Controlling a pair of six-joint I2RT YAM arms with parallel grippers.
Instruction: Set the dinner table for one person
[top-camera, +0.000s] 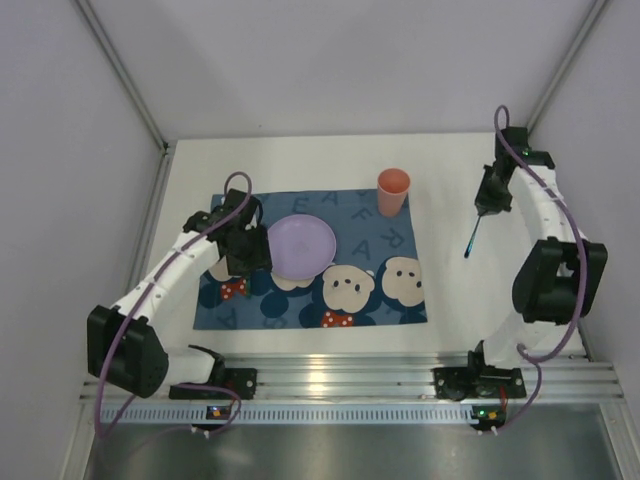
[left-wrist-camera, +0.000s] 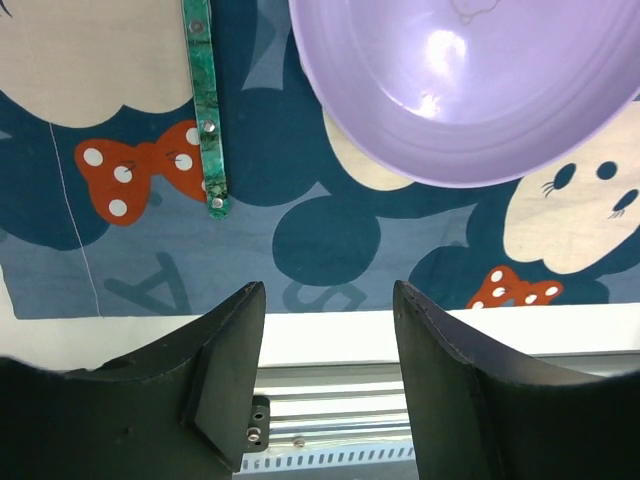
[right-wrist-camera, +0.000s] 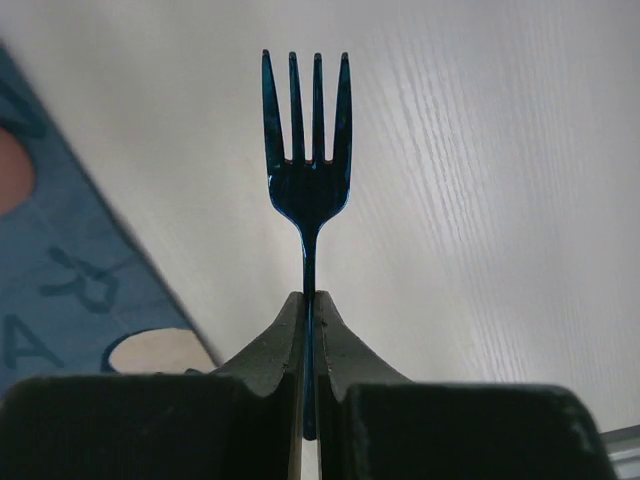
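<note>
The white dinner table (top-camera: 300, 160) carries a dark blue mouse-print mat (top-camera: 390, 240). A purple plate (top-camera: 300, 247) lies on the mat, and an orange cup (top-camera: 393, 192) stands at the mat's far edge. My left gripper (top-camera: 243, 250) hovers open and empty just left of the plate (left-wrist-camera: 470, 90), above the mat; it shows open in its wrist view (left-wrist-camera: 328, 300). A green riveted utensil handle (left-wrist-camera: 205, 110) lies on the mat beside the plate. My right gripper (top-camera: 483, 212) is shut on a dark blue fork (top-camera: 472, 238), held above bare table right of the mat; the fork (right-wrist-camera: 307, 180) sticks out of the gripper (right-wrist-camera: 309, 300).
An aluminium rail (top-camera: 340, 385) runs along the near edge with both arm bases. White walls close in the table on the left, back and right. Bare table (right-wrist-camera: 480, 200) lies under the fork, with the mat's corner (right-wrist-camera: 60, 280) to its left.
</note>
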